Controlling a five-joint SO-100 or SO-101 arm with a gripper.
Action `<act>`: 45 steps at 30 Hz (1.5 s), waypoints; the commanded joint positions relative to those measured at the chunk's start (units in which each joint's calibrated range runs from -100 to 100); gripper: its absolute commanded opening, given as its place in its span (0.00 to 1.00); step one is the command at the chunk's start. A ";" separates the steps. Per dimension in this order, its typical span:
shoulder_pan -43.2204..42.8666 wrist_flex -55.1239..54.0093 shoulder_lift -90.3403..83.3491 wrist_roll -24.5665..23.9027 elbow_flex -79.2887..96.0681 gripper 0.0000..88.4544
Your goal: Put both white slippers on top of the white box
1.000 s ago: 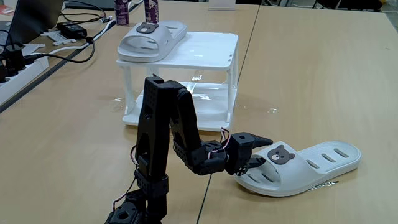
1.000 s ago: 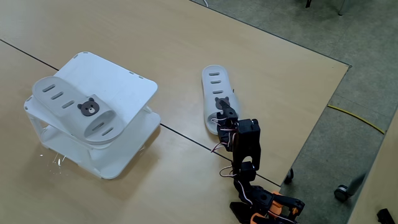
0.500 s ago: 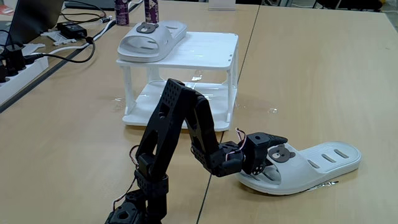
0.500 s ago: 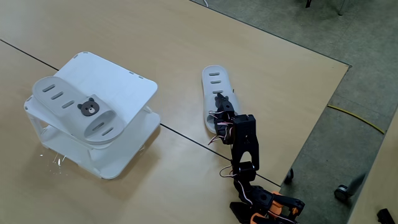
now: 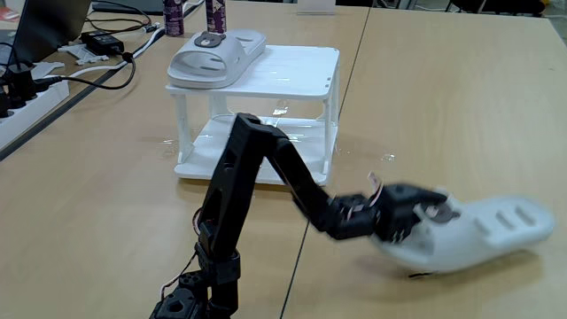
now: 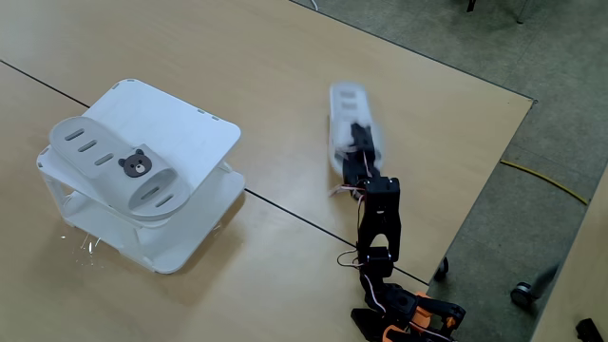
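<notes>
Slipper in the gripper (image 5: 483, 232): off-white, held just above the wooden table (image 5: 443, 106) at the right of a fixed view, blurred, toe end toward the arm. In the other fixed view it shows as a pale blurred streak (image 6: 344, 106), well apart from the rack. Oval slots in the sole are faintly visible; the bear patch is hidden or smeared.

Gripper (image 5: 431, 215): black, at the strap end of this slipper, fingers inside or over the strap opening. They clamp the strap. In the other fixed view the gripper (image 6: 357, 142) overlaps the near end of the slipper.

Arm (image 5: 257, 177): black, stretched low and far to the right from its base at the bottom edge, coloured wires at the wrist.

Second slipper (image 5: 215, 55): rests on top of the white rack (image 5: 301, 71), at its left end, bear patch up. Seen from above (image 6: 112, 168), it lies diagonally across the rack top (image 6: 190, 128), overhanging one edge.

Beyond: a black cable (image 5: 97, 75) and power strip (image 5: 22, 97) at the far left, two purple bottles (image 5: 174, 16) behind the rack, a yellow cord (image 6: 541, 180) on the grey floor.
</notes>
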 commanded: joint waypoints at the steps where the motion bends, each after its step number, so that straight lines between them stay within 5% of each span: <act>1: 0.05 20.09 -18.61 0.42 -18.71 0.01; 5: -2.66 34.16 -26.44 0.42 -27.64 0.01; 10: -9.49 39.16 -35.86 0.42 -28.64 0.01; 27: -42.88 39.42 -41.41 0.42 -28.19 0.01; 45: -44.44 39.25 -7.00 0.42 -60.66 0.01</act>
